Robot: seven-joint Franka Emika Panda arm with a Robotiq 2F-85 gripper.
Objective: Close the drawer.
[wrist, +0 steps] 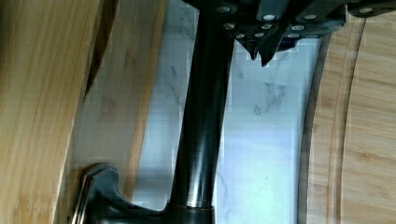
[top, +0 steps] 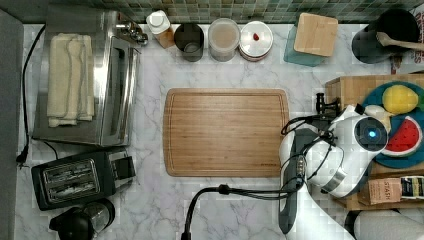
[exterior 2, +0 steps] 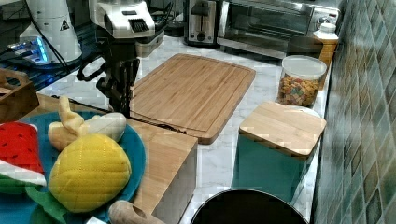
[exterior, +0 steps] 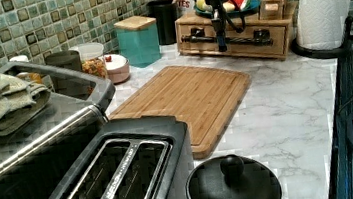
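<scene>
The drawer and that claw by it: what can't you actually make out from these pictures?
- Whether the drawer is fully shut: in the top view the arm covers it, and the left view is too distant to tell.
- The drawer's inside: hidden in every view.
- The claw: its upper part is cut off by the wrist view's edge.
- The handle: both ends run out of the wrist view.

Overhead, two low sides, wrist close-up

I see bare marble strip (wrist: 261, 140) between drawer handle (wrist: 203, 116) and cutting board (wrist: 359, 121) | board edge limits room, left view's near side.
</scene>
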